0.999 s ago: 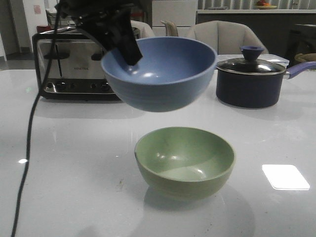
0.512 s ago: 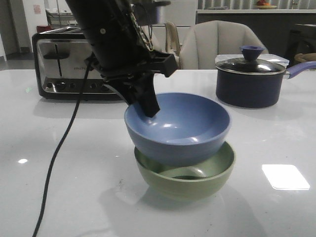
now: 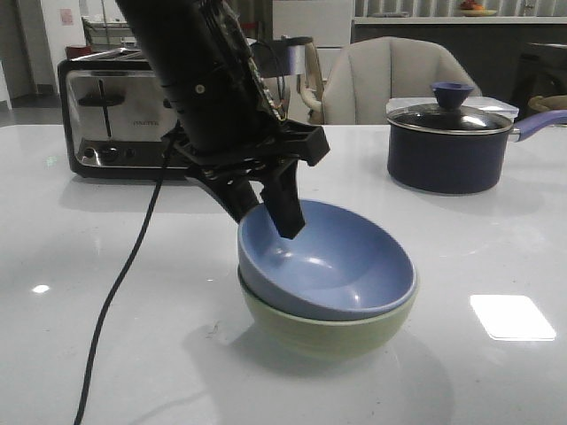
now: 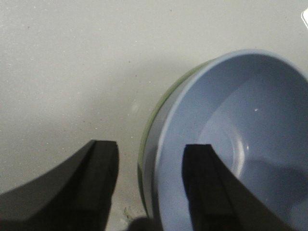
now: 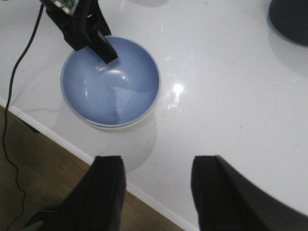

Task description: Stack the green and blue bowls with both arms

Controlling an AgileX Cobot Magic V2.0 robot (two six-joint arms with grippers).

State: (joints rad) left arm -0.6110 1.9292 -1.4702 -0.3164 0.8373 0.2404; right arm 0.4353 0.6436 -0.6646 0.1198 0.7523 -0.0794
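Blue bowl: I see the blue bowl nested inside the green bowl, sitting a little tilted, its left rim higher than its right.
Green bowl: it stands on the white counter, near the front and about mid-width; only its outer wall and a sliver of rim show under the blue one.
Left pincer: my left pincer straddles the blue bowl's left rim, one finger inside the bowl, the other finger outside over the counter. In the left wrist view the jaws stand wide, with a clear gap on the outer side of the rim. I cannot tell whether the inner finger touches the bowl wall.
Left arm: it comes down from the upper left, with a black cable trailing down to the near edge.
Right pincer: my right pincer hangs high above the counter's edge, well apart from the bowls, jaws wide and holding nothing.
Right wrist view: the blue bowl shows from above with the left arm's finger dipping into it.
Toaster: a toaster stands far left.
Saucepan: a dark lidded saucepan stands far right, well apart from the bowls.
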